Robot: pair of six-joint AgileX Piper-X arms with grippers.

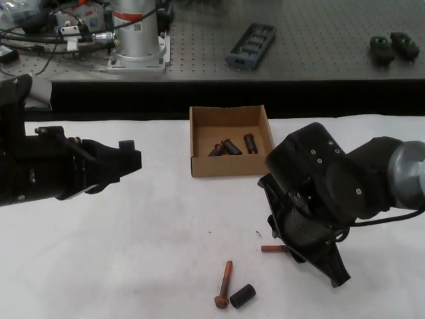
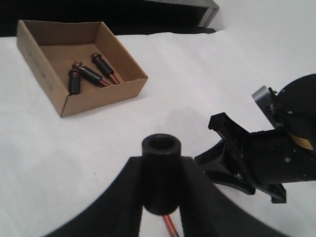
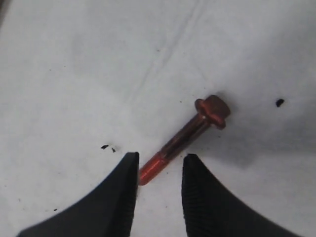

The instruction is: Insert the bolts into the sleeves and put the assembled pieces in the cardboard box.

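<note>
White cloth (image 1: 99, 252) on the bench; cardboard box (image 1: 229, 116) at twelve o'clock holds three assembled pieces (image 1: 231, 146). Left gripper (image 1: 126, 158), nine o'clock, clamps a black sleeve (image 2: 161, 170). Right gripper (image 3: 159, 170), four o'clock, narrowly parted, straddles the tip of a copper bolt (image 3: 187, 133). At six lie a spare bolt (image 1: 226, 284) and spare sleeve (image 1: 243, 295).

One cardboard box (image 1: 226, 121) is being counted toward the table's far edge, with three assembled pieces (image 1: 230, 145) being counted inside it. Outside it, two bolts (image 1: 225, 282) and two sleeves (image 1: 244, 295) are being counted, all unassembled.
</note>
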